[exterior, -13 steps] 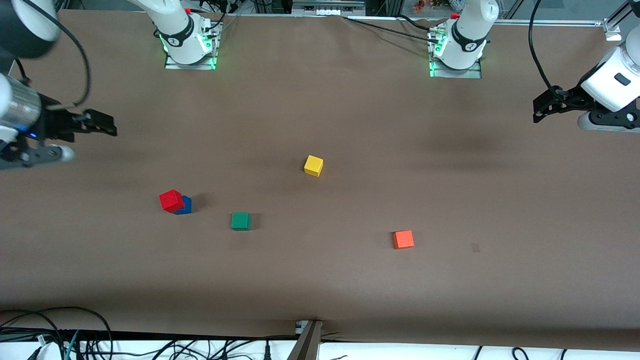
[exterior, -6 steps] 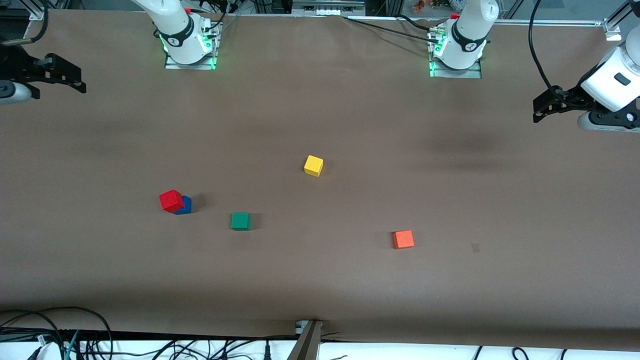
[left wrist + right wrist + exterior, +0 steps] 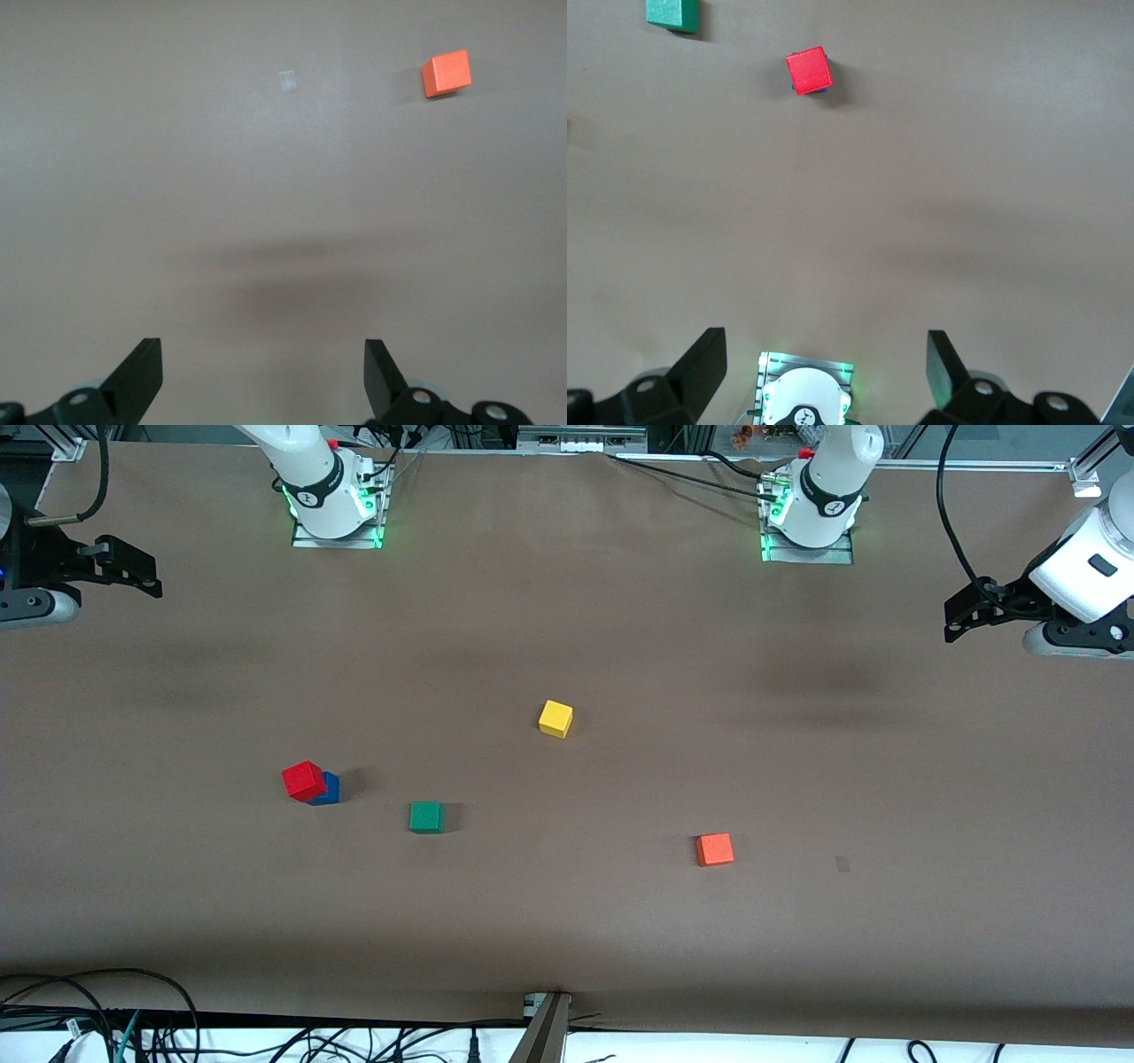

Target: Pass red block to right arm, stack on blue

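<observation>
The red block point(image 3: 304, 780) sits on top of the blue cube point(image 3: 330, 791), a little off-centre, toward the right arm's end of the table. In the right wrist view the red block point(image 3: 809, 70) covers the blue cube almost fully. My right gripper point(image 3: 146, 571) is open and empty, up in the air over the right arm's end of the table, well away from the stack. It also shows in the right wrist view point(image 3: 827, 367). My left gripper point(image 3: 953, 615) is open and empty, waiting over the left arm's end; it also shows in the left wrist view point(image 3: 263, 376).
A green cube point(image 3: 426, 816) lies beside the stack, toward the table's middle. A yellow cube point(image 3: 555, 718) lies mid-table, farther from the front camera. An orange-red cube point(image 3: 714, 849) lies toward the left arm's end. The right arm's base point(image 3: 804, 398) shows under the right gripper.
My right gripper has drawn back from the stack toward the bases' side of the table. The red block stays on the blue cube. The left arm has not moved.
</observation>
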You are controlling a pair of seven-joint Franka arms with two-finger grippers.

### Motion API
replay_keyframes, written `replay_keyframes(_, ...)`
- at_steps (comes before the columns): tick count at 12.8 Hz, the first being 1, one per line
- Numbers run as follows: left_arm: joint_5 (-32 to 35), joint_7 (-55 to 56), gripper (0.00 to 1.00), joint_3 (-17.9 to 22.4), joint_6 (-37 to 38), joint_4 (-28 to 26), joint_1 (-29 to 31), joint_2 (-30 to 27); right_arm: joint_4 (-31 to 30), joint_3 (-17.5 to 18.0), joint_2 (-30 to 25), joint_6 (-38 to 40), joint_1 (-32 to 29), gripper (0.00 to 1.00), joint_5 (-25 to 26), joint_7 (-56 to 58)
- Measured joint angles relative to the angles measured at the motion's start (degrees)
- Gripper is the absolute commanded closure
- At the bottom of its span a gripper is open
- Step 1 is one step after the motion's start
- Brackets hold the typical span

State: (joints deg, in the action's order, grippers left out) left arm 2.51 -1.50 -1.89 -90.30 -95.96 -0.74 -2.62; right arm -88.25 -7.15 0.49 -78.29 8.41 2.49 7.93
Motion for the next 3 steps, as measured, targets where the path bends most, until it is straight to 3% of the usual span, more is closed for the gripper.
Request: replay_keyframes(3,0.0,0.0,0.00,0.0,0.0,0.0,0.0,0.0,0.7,0.1,0.9,0.0,0.0,0.00,0.2,0.0)
